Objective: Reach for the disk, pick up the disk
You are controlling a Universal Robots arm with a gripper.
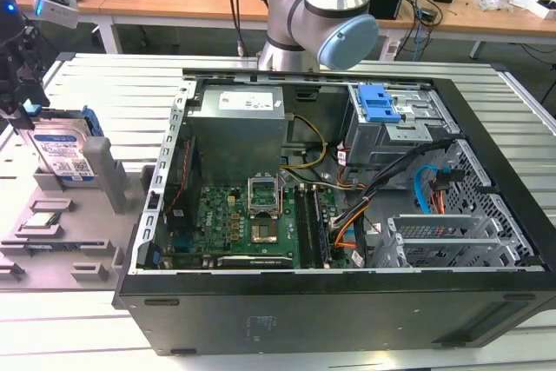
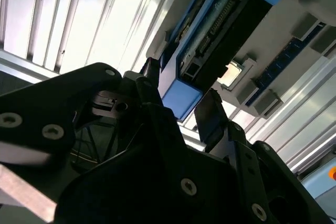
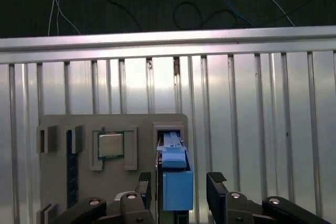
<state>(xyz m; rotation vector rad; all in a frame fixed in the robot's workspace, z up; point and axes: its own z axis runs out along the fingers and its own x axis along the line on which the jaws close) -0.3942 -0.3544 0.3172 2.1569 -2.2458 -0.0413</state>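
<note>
Open hand (image 3: pixel 179 178) around the disk (image 3: pixel 173 156), a finger on each side. Standing on edge in the grey holder (image 3: pixel 110 182).

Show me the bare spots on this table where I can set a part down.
Bare slats of the table lie behind the grey fixture, beside the computer case, and at the front corner on the exterior view's left. Crowded: the fixture, where the end effector straddles the disk; the case interior.
</note>
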